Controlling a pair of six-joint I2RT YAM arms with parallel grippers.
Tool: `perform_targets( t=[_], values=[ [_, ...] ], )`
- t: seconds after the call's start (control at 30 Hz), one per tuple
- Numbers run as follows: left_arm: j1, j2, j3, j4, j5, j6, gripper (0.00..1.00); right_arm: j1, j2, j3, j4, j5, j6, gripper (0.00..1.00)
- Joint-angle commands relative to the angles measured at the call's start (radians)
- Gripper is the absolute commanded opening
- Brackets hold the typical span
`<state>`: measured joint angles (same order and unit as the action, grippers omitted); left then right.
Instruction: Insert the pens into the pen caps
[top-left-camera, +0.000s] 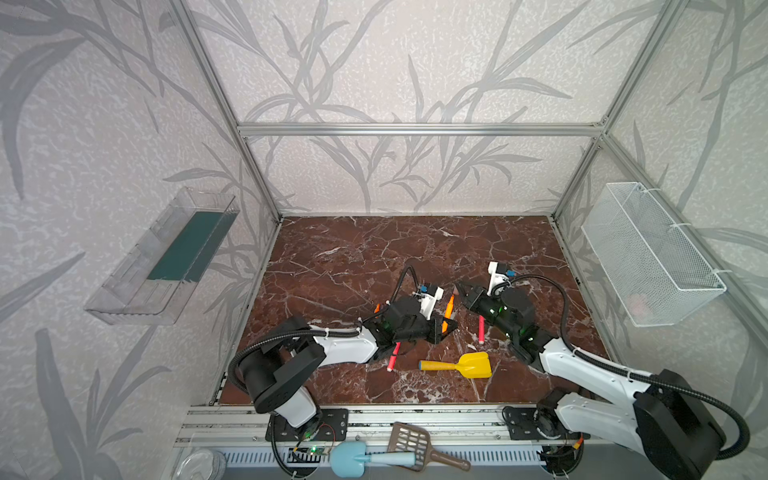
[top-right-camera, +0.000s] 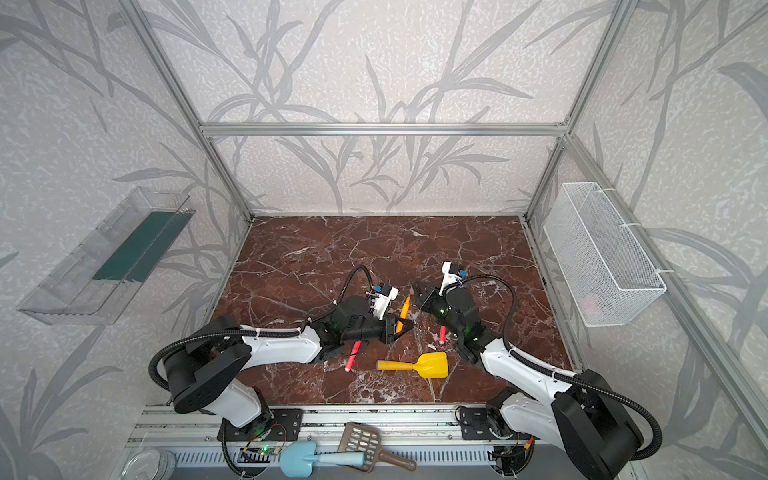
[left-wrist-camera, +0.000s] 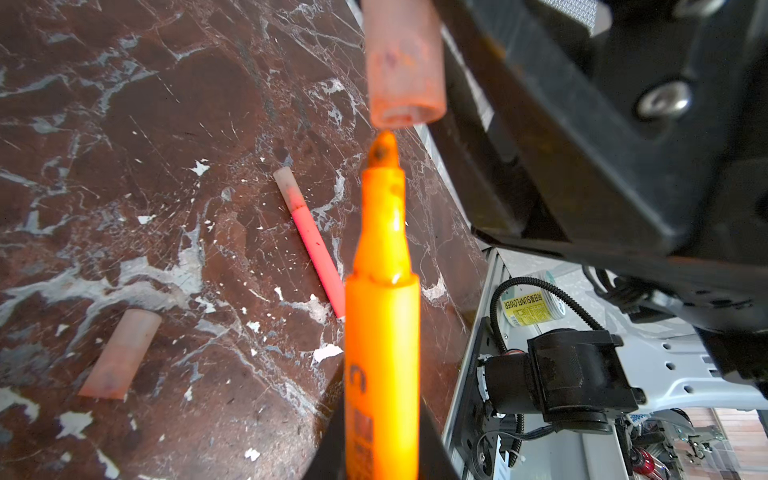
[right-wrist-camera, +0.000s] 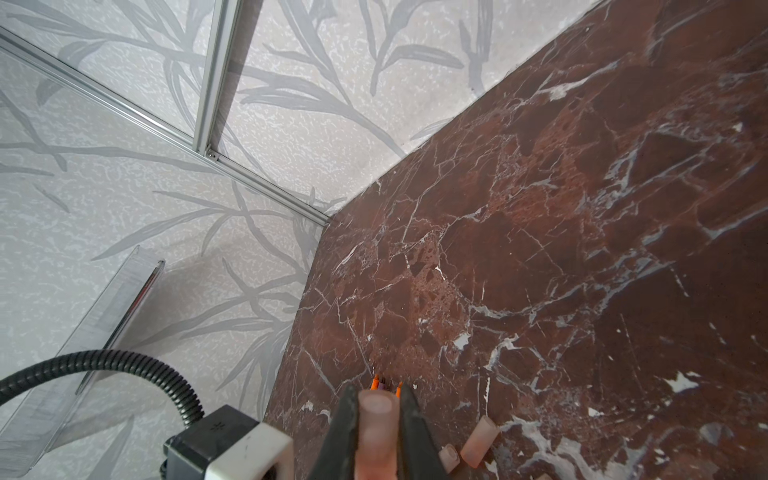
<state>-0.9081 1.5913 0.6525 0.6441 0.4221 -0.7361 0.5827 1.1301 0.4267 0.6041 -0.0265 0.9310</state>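
My left gripper (left-wrist-camera: 380, 415) is shut on an orange pen (left-wrist-camera: 382, 311), also seen in both top views (top-left-camera: 448, 309) (top-right-camera: 404, 309). Its stained tip stands just short of the open mouth of a pinkish pen cap (left-wrist-camera: 403, 70). My right gripper (right-wrist-camera: 378, 395) is shut on that cap (right-wrist-camera: 376, 432). In both top views the two grippers (top-left-camera: 446, 322) (top-left-camera: 459, 289) meet at mid-table. A capped red-pink pen (left-wrist-camera: 316, 245) lies on the table, another (top-left-camera: 392, 357) partly under my left arm. Loose caps (left-wrist-camera: 120, 353) (right-wrist-camera: 478, 442) lie nearby. Orange and purple pen tips (right-wrist-camera: 384, 382) peek past the held cap.
A yellow toy shovel (top-left-camera: 457, 365) lies near the front of the marble table (top-left-camera: 353, 257). A wire basket (top-left-camera: 652, 253) hangs on the right wall and a clear tray (top-left-camera: 166, 257) on the left. A blue scoop (top-left-camera: 349, 457) and a brown scoop (top-left-camera: 411, 444) rest on the front rail.
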Motion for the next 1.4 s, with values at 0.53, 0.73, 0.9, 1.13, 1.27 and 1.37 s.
perform_targets(
  t=[0.53,0.73,0.9,1.13,1.27,1.37],
  values=[
    [-0.002,-0.008,0.02,0.038,0.009,0.001,0.0,0.009,0.051,0.018,0.064,-0.059,0.023,0.0],
    [0.0,-0.004,0.02,0.037,0.003,0.003,0.0,0.027,0.006,-0.007,0.058,-0.056,0.019,0.0],
    [0.006,0.005,0.021,0.051,0.006,-0.005,0.0,0.051,-0.043,-0.034,0.03,-0.033,0.007,0.0],
    [0.006,-0.006,0.009,0.066,0.011,-0.008,0.0,0.053,-0.048,-0.036,0.002,0.005,-0.015,0.0],
    [0.007,-0.014,0.004,0.062,0.004,-0.006,0.0,0.052,-0.02,-0.036,0.031,-0.013,-0.005,0.0],
    [0.008,-0.021,0.004,0.057,0.0,-0.003,0.0,0.053,-0.013,-0.037,0.031,-0.015,-0.002,0.0]
  ],
)
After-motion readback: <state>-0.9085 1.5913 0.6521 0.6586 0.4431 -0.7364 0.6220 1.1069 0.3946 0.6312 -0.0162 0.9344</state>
